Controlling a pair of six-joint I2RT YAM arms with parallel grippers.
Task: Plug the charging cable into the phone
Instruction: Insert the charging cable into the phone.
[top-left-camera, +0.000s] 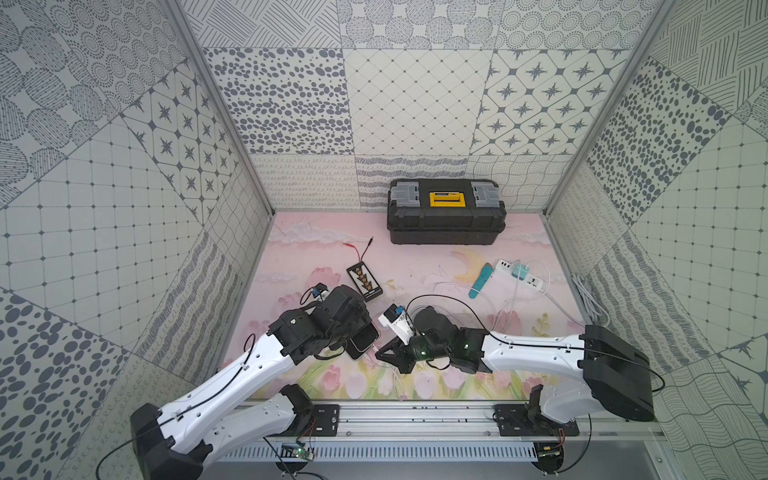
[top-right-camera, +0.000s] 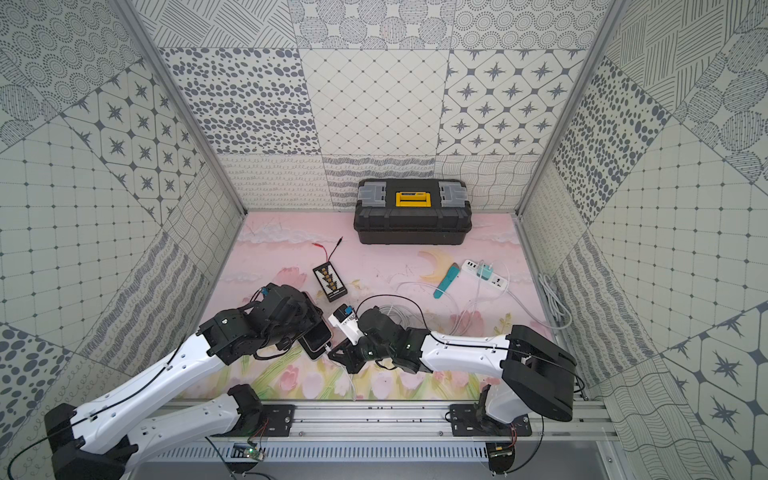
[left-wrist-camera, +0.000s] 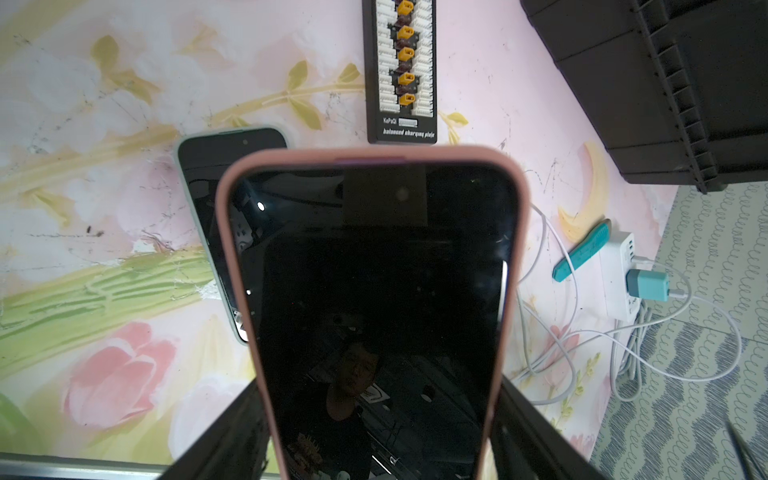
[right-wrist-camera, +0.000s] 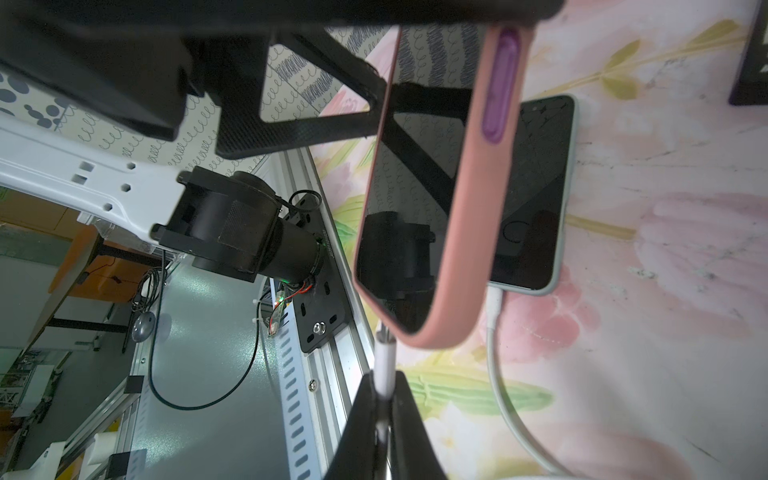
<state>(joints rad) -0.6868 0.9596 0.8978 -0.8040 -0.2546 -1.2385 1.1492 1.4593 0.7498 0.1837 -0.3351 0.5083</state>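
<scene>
My left gripper (left-wrist-camera: 382, 436) is shut on the phone (left-wrist-camera: 374, 291), a dark-screened handset in a pink case, one finger on each long side. It holds the phone tilted above the mat, seen edge-on in the right wrist view (right-wrist-camera: 415, 187). My right gripper (right-wrist-camera: 384, 395) is shut on the white plug of the charging cable (right-wrist-camera: 384, 361). The plug's metal tip touches the bottom end of the pink case; I cannot tell whether it sits in the port. In both top views the two grippers (top-left-camera: 353, 328) (top-left-camera: 380, 355) meet near the front middle of the mat.
A second phone (right-wrist-camera: 536, 199) in a pale green case lies flat under the held one, with a white cable (right-wrist-camera: 494, 353) plugged in. A balance charging board (top-left-camera: 365, 282), black toolbox (top-left-camera: 446, 212), power strip (top-left-camera: 519, 274), teal tool (top-left-camera: 480, 282) and loose white cables (top-left-camera: 498, 307) lie behind.
</scene>
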